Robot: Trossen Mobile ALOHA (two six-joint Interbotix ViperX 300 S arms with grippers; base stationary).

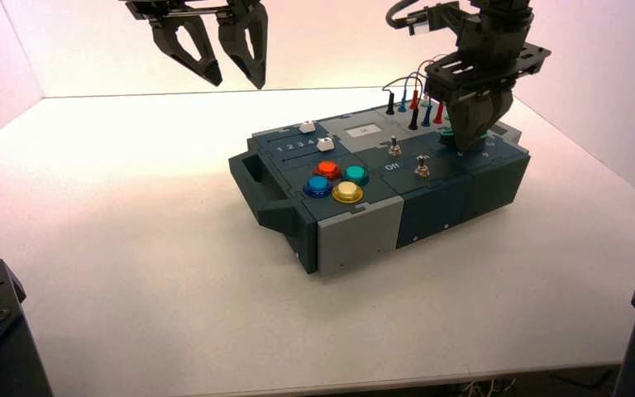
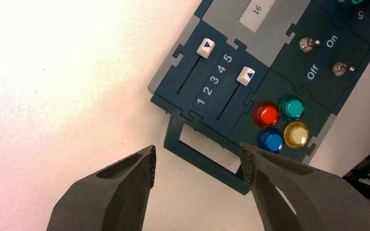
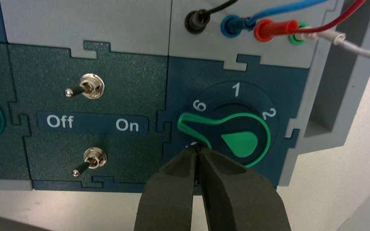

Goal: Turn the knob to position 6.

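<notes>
The knob [image 3: 241,142] is teardrop-shaped with a green rim and a green mark on top. It sits at the box's far right corner, and in the right wrist view its pointed end lies close beside the printed 6, with 1 and 2 further round the dial. My right gripper [image 3: 196,150] is shut and empty, its tips pressed together at the knob's edge near the pointed end, not around it. In the high view the right gripper [image 1: 469,141] covers most of the knob [image 1: 446,137]. My left gripper [image 1: 237,81] hangs open and empty, high above the table behind the box's left end.
The box [image 1: 355,236] stands turned on the white table. It bears two toggle switches [image 3: 89,86] by Off and On, four coloured push buttons [image 1: 336,180], two white sliders [image 2: 205,47] and plugged wires [image 3: 270,26] just behind the knob. A handle [image 2: 207,161] lies under the left gripper [image 2: 197,163].
</notes>
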